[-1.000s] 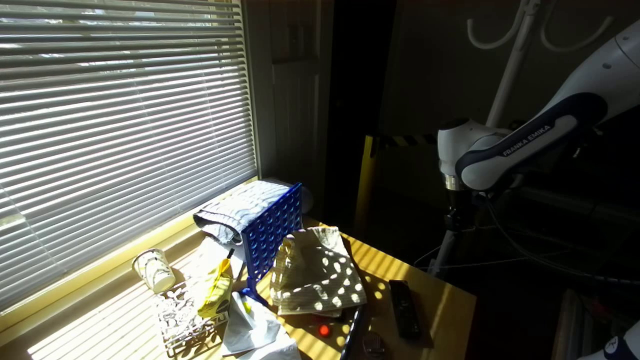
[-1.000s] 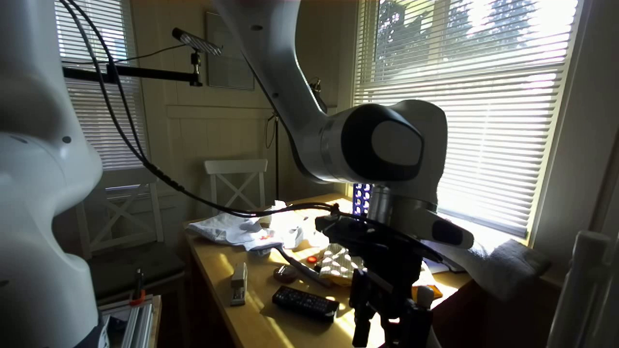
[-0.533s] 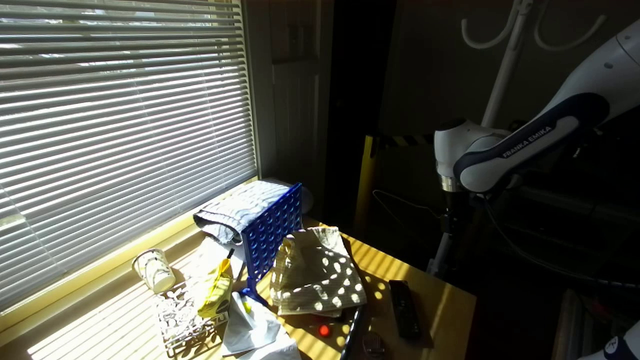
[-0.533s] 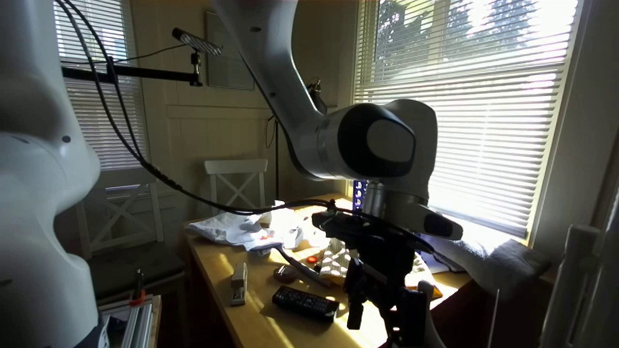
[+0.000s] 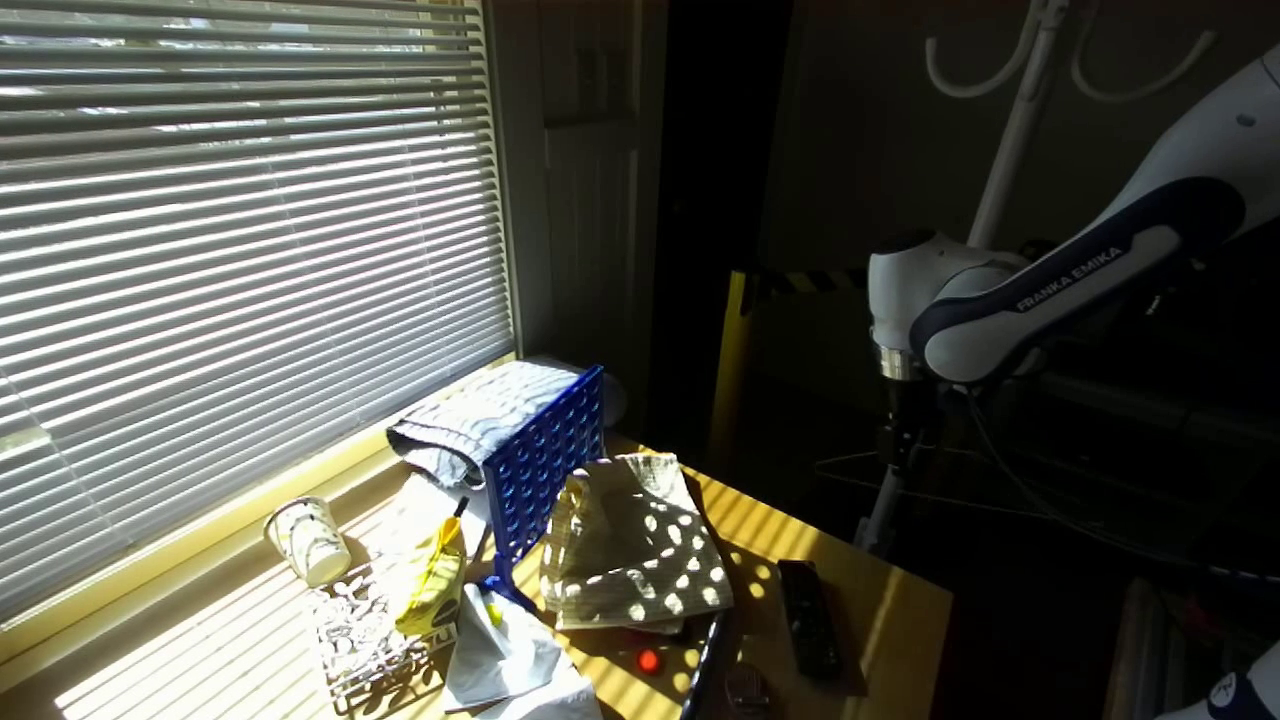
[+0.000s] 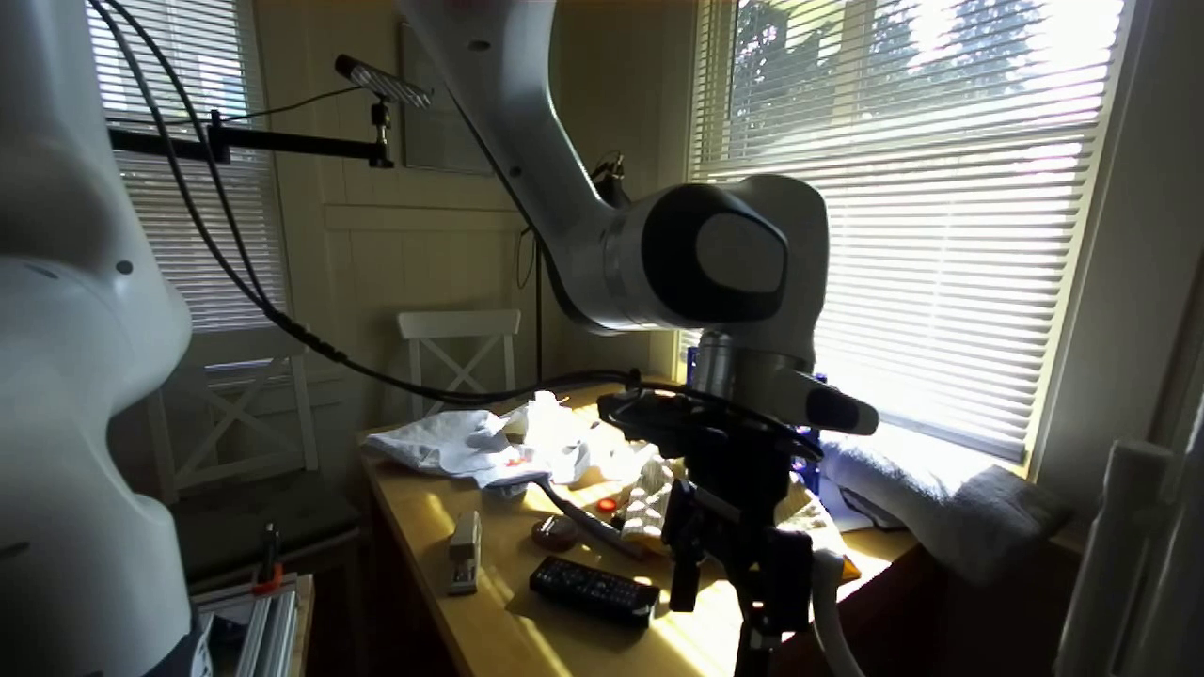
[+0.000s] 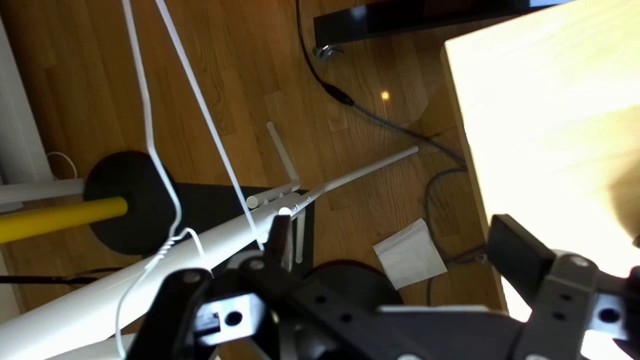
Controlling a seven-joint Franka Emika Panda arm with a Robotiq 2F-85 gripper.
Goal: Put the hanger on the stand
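Observation:
The hanger (image 7: 146, 105) is a thin white wire at the left of the wrist view. Its twisted neck (image 7: 162, 251) and hook lie across the pale pole of the stand (image 7: 220, 242). It shows faintly as thin lines (image 5: 850, 477) beside the gripper in an exterior view. My gripper (image 7: 397, 240) is open, its fingers wide apart with nothing between them. The hanger is outside the left finger. The stand's upper hooks show in an exterior view (image 5: 1005, 160); a curved arm (image 6: 828, 611) is close beside my gripper (image 6: 738, 592). I cannot tell which part bears the hanger.
The wooden table (image 5: 905, 610) is beside the gripper, with a remote (image 6: 594, 590), stapler (image 6: 465, 553), blue rack (image 5: 545, 470) and cloths. A yellow post (image 7: 65, 218) stands near the pole. Cables (image 7: 400, 131) and a white paper (image 7: 411, 254) lie on the floor.
The arm and gripper have risen and moved left in an exterior view. The hanger's thin lines have swung to different angles. The stand has shifted slightly.

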